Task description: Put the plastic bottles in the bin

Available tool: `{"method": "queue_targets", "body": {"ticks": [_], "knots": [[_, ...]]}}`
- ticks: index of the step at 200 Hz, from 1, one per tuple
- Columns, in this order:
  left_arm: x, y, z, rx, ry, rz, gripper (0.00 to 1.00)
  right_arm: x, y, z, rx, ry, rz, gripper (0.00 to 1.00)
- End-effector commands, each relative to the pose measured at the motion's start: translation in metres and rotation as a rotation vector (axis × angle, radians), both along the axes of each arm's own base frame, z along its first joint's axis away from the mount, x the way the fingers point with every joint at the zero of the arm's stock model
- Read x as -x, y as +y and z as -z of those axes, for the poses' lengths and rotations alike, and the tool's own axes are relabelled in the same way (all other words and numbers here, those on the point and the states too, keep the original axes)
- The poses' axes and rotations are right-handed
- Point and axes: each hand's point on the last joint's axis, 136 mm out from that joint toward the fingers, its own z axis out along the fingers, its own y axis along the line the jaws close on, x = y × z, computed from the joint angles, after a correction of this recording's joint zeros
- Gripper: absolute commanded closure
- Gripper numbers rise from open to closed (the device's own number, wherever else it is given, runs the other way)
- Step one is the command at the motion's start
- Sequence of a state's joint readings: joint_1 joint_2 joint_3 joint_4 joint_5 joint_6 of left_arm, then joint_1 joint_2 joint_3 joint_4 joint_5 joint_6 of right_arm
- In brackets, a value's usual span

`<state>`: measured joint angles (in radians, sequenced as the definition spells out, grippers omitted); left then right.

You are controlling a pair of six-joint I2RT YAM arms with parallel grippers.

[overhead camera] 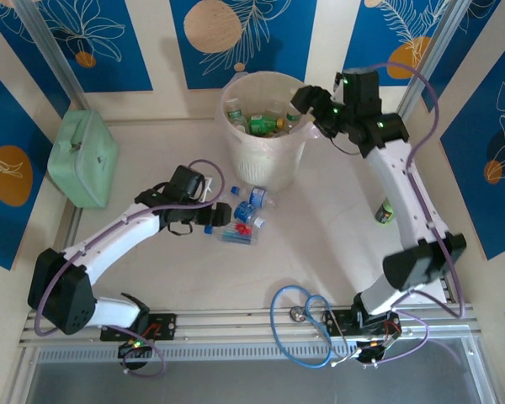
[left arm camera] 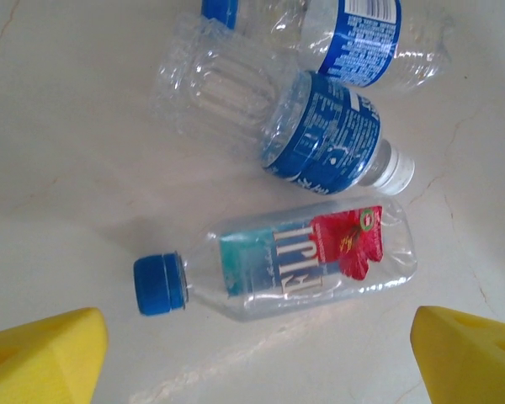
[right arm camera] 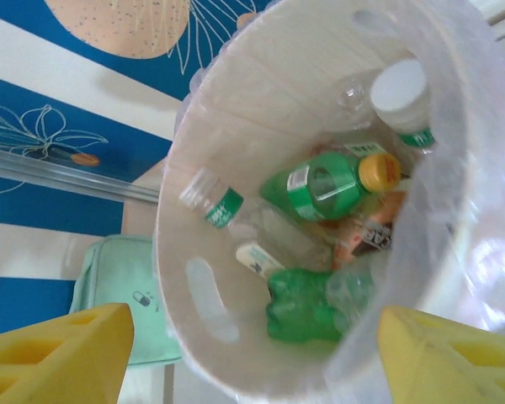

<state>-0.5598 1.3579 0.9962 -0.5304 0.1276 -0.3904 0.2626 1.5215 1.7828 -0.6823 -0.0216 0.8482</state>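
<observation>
Three clear bottles lie on the table: a red-flower-label bottle (left arm camera: 295,261) with a blue cap (left arm camera: 160,284), and two blue-label bottles (left arm camera: 320,139) (left arm camera: 362,34). From above they form a cluster (overhead camera: 246,215). My left gripper (left arm camera: 257,362) (overhead camera: 219,215) hovers open just beside the flower-label bottle, its yellow fingers (left arm camera: 42,353) wide apart. My right gripper (right arm camera: 252,353) (overhead camera: 301,103) stands open and empty over the bin's right rim. The pale ribbed bin (overhead camera: 261,147) (right arm camera: 236,126) holds several bottles, among them a green one with a yellow cap (right arm camera: 328,185) and a crushed green one (right arm camera: 303,307).
A green bottle (overhead camera: 385,212) lies on the table to the right, next to the right arm. A mint-green case (overhead camera: 84,158) (right arm camera: 122,278) sits at the far left. A blue cable loop (overhead camera: 307,324) hangs at the near edge.
</observation>
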Motion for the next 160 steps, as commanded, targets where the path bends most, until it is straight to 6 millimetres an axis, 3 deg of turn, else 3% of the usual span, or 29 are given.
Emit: {"method": "queue_targets", "body": {"ticks": [1, 48, 77, 111, 160], "knots": [[-0.011, -0.019, -0.001, 0.015, -0.035, 0.065, 0.07, 0.039, -0.012, -0.010, 0.024, -0.057, 0.011, 0.23], [-0.020, -0.035, 0.029, -0.015, -0.001, 0.117, 0.09, 0.120, -0.040, 0.044, 0.042, 0.031, 0.058, 0.23], [-0.020, -0.040, 0.042, -0.026, 0.027, 0.148, 0.10, 0.150, -0.052, 0.071, 0.062, 0.096, 0.075, 0.23], [0.007, -0.051, 0.048, -0.009, 0.091, 0.232, 0.11, 0.163, -0.061, 0.080, 0.075, 0.110, 0.090, 0.23], [0.051, -0.059, 0.054, -0.012, 0.179, 0.329, 0.11, 0.157, -0.060, 0.079, 0.045, 0.107, 0.096, 0.23]]}}
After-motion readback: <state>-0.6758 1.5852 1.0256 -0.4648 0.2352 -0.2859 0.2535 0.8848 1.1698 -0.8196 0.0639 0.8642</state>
